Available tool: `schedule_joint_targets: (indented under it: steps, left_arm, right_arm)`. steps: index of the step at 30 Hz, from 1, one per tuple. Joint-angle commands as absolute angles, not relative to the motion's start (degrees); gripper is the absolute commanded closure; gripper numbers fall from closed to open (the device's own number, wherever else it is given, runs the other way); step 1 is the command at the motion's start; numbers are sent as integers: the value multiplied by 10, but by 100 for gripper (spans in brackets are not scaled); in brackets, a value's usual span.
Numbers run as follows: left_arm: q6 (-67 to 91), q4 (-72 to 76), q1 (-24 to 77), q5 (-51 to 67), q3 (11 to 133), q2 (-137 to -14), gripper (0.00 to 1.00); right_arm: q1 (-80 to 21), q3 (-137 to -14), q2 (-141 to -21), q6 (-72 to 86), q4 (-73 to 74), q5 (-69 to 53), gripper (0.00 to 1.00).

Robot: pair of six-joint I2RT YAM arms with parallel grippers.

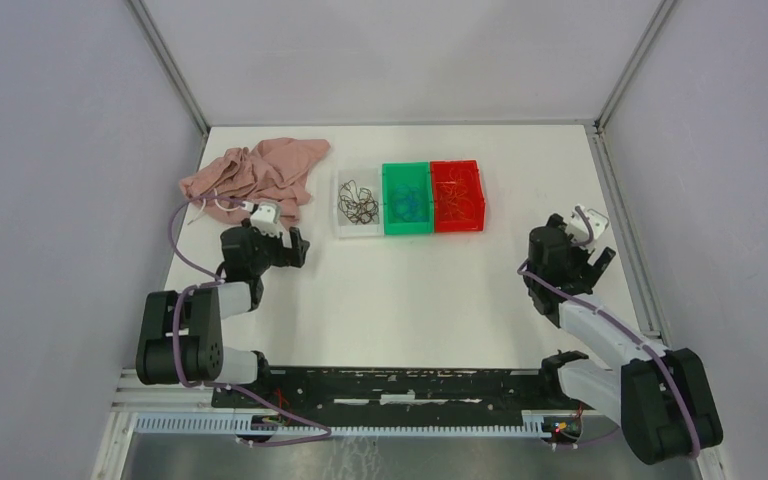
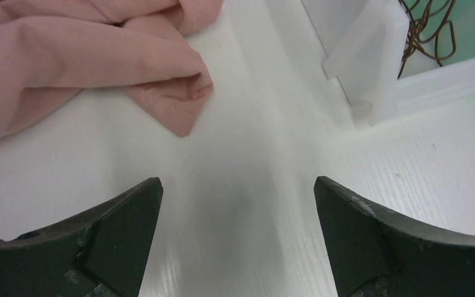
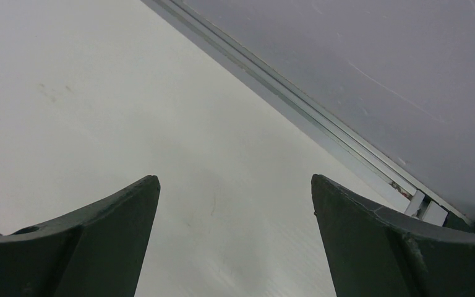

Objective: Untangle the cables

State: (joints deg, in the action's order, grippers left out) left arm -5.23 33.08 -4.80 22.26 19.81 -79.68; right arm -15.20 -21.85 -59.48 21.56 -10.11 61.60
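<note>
The cables [image 1: 358, 202] lie in three bins: blue ones in the green bin [image 1: 407, 168], dark ones in the clear bin [image 1: 340, 228] touching its left side, orange-red ones in the red bin [image 1: 457, 165] touching its right. The left hand [image 2: 238, 210], spread wide and empty, is nearer than the green bin and to its left, by the pink cloth [image 1: 260, 170]. The right hand [image 3: 235, 204], also wide and empty, is well to the green bin's right, over bare surface [image 1: 410, 290].

I saw the left arm [image 1: 200, 310] folded back at the elbow on its own side, wrist pitched forward and low, with the left claw [image 2: 238, 185] spread wide and gripping nothing. The right arm [image 1: 610, 335] reached forward along its side, elbow bent, and the right claw [image 3: 235, 182] likewise stood fully parted, nothing between its dark fingers [image 3: 99, 235].
</note>
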Motion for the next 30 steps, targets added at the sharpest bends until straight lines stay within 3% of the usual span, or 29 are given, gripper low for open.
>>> schedule_joint_targets:
  steps: [1,7,11,17,19,22,23,26,30]
  left_arm:
    - [0,512,-51,191,179,-795,1]
    - [0,723,-51,171,97,-839,1]
    - [12,788,-51,152,87,-881,1]
    - [4,741,-49,150,100,-871,1]
    - [4,732,-44,140,107,-873,1]
    - [-10,687,-25,110,125,-868,1]
    - [-9,693,-25,110,124,-871,1]
    - [-9,691,-25,110,124,-869,1]
    - [-8,695,-25,110,122,-869,1]
  right_arm:
    - [-114,-190,-626,202,-233,619,1]
    - [-78,-162,-677,186,-329,576,1]
    - [-71,-169,-704,181,-359,513,1]
    - [-70,-178,-800,115,-489,421,1]
    - [-71,-199,-803,91,-450,344,1]
    - [-70,-200,-862,36,-506,223,0]
    - [-71,-183,-881,33,-575,236,0]
    - [-72,-201,-862,41,-502,240,1]
    - [-71,-198,-867,40,-518,243,1]
